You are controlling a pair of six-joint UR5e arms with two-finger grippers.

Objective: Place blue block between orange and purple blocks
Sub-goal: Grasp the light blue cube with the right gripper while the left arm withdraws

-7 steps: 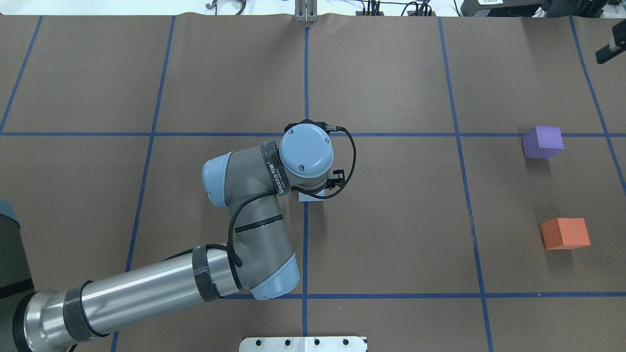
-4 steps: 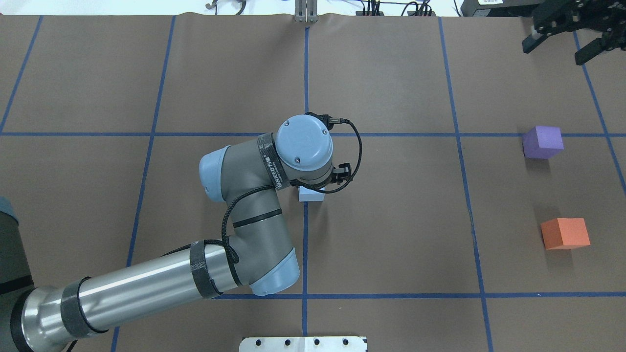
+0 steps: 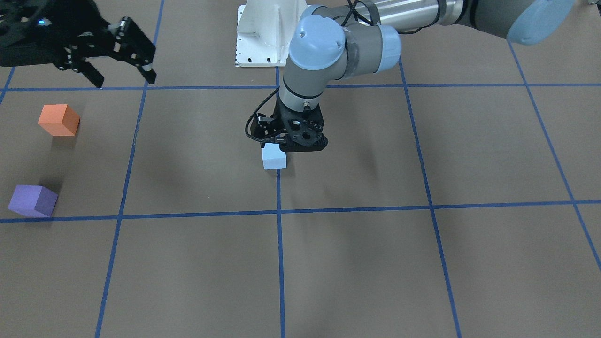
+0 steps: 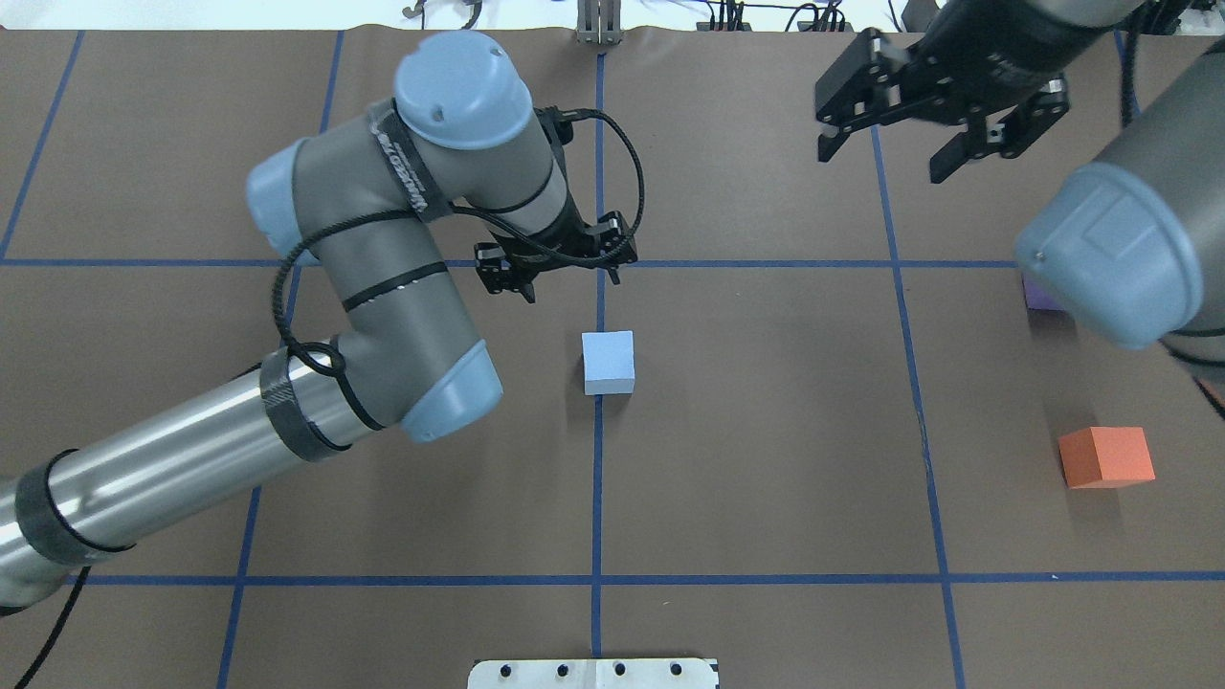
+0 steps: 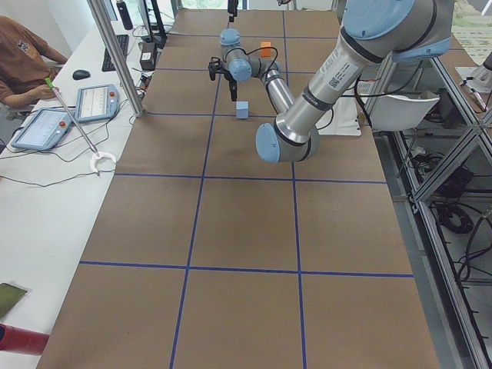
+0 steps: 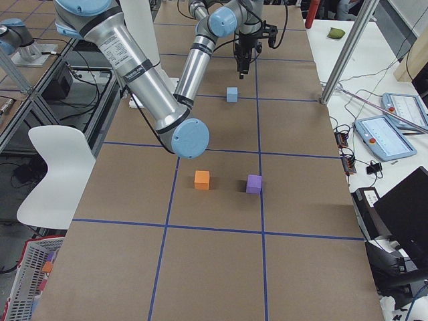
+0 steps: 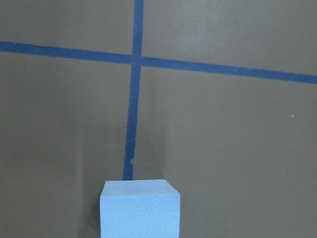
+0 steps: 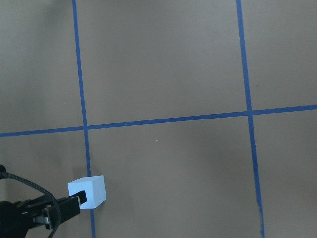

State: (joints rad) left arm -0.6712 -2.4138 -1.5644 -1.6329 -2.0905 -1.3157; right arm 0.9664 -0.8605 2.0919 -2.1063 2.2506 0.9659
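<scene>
The light blue block [image 4: 609, 362] sits alone on the brown table at the centre grid line; it also shows in the front view [image 3: 273, 156], the left wrist view [image 7: 140, 208] and the right wrist view [image 8: 88, 192]. My left gripper [image 4: 555, 276] is open and empty, raised just beyond the block. My right gripper [image 4: 885, 158] is open and empty, high over the far right of the table. The orange block [image 4: 1105, 456] sits at the right. The purple block [image 3: 33, 201] is beyond it, mostly hidden under my right elbow in the overhead view.
Blue tape lines [image 4: 598, 478] divide the brown table. The white robot base plate [image 4: 593, 673] is at the near edge. My right arm's elbow [image 4: 1110, 254] hangs over the table's right side, near the purple block.
My left arm has lifted and pulled away from the blue block, which stays in place and is now uncovered. My right arm has swung in from the far right corner.
</scene>
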